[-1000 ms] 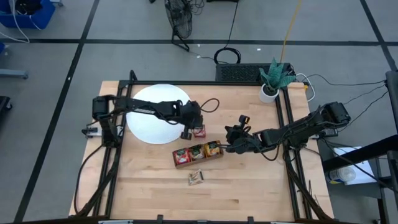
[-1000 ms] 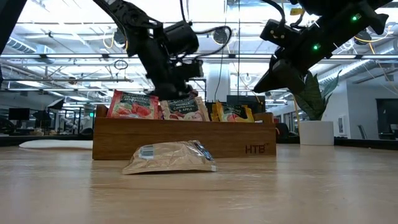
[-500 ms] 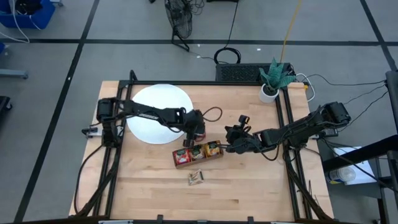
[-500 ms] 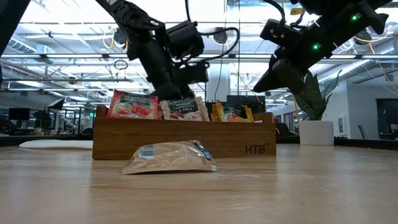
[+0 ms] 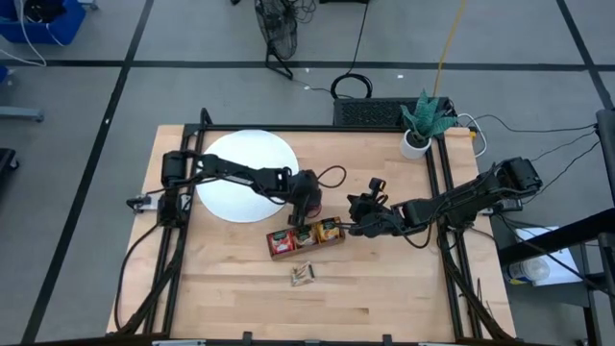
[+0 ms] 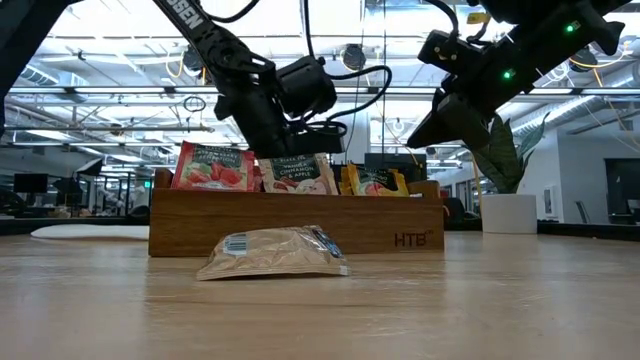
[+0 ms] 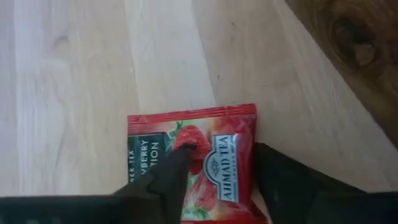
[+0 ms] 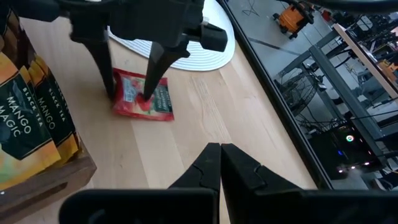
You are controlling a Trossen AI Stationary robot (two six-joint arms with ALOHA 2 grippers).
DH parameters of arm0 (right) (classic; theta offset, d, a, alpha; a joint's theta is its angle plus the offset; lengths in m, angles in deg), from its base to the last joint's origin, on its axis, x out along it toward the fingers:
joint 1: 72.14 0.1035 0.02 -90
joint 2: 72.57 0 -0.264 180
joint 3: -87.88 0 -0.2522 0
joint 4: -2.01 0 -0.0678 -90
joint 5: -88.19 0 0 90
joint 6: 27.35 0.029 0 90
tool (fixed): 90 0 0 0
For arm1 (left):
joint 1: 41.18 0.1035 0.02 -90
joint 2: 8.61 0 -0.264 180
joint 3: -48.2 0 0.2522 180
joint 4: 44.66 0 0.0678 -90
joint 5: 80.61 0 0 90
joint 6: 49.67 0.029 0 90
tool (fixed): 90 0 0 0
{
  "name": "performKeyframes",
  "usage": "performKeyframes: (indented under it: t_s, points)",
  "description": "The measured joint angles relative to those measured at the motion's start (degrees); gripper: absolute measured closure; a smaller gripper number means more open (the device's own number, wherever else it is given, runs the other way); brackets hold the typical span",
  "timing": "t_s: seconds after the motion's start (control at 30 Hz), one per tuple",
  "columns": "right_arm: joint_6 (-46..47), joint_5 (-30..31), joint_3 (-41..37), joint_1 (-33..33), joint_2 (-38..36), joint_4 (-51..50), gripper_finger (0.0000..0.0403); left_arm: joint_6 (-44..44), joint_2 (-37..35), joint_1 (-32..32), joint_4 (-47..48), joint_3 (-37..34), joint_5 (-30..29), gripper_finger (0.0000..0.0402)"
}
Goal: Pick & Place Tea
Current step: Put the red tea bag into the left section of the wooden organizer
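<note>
We see a light wooden table (image 5: pixel 384 288) in a big room with a grey floor. A red tea bag (image 8: pixel 143 99) lies flat on it, between the wooden tray (image 5: pixel 306 238) and the white disc (image 5: pixel 235 173). The left gripper (image 8: pixel 127 93) stands over the bag with fingers spread, one tip on it, and the right gripper (image 8: pixel 219 165) is pinched shut on nothing.

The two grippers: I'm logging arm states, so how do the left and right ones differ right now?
The left gripper stands open, fingers straddling the red strawberry tea sachet lying flat on the table; the right gripper is shut and holds nothing. The left points down at the sachet behind the wooden tray; the right hangs above the table, off the tray's end. Both are dark and two-fingered.
</note>
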Motion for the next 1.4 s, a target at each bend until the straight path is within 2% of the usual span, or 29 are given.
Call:
performKeyframes:
  t_s: [0.1, 0.2, 0.27, 0.4, 0.5, 0.7, 0.9, 1.03, 1.17, 1.27, 1.4]
  points:
    - [-0.02, 0.0, 0.0, 0.0, 0.0, 0.01, 0.0403, 1.35, 0.09, 0.38, -1.34, -0.04, -0.39, 0.0271]
    - [-0.02, 0.0, 0.0, 0.0, 0.0, 0.01, 0.0403, 2.93, 0.15, 0.66, -2.27, -0.12, -0.89, 0.0354]
    - [-0.02, 0.0, 0.0, 0.0, 0.0, 0.01, 0.0403, 3.21, 0.16, 1.1, -2.75, -0.13, -0.99, 0.0383]
    - [-0.02, 0.0, 0.0, 0.02, 0.0, -0.01, 0.0403, 3.44, -0.3, 1.45, -3.0, -0.25, -2.12, 0.0388]
    - [-0.04, 0.0, 0.0, 0.02, 0.0, -0.01, 0.0403, 5.29, -2.0, 0.95, -2.19, -0.45, -5.29, 0.039]
    - [-0.04, 0.0, 0.0, 0.02, 0.0, -0.02, 0.0403, 8.46, -8.43, -0.56, -0.57, -0.47, -13.64, 0.0391]
    - [-0.04, 0.02, 0.0, 0.02, 0.0, -0.01, 0.0403, 8.18, -15.11, -3.43, 3.67, -0.39, -16.08, 0.0391]
    - [-0.1, 0.05, 0.0, 0.02, 0.0, -0.06, 0.0403, 2.95, -18.39, -9.46, 11.0, -0.35, -20.23, 0.0391]
    - [-0.48, 0.07, 0.0, 0.02, 0.0, -0.17, 0.0403, -4.53, -19.65, -19.16, 17.55, -0.35, -31.77, 0.0391]
    - [-0.48, 0.07, 0.02, 0.02, 0.0, 0.01, 0.0403, -13.28, -19.74, -26.44, 22.26, -0.38, -39.3, 0.0391]
    - [-0.18, 0.04, 0.02, 0.02, 0.0, 0.45, 0.0403, -27.68, -19.76, -34.93, 24.55, -0.37, -41.55, 0.0391]
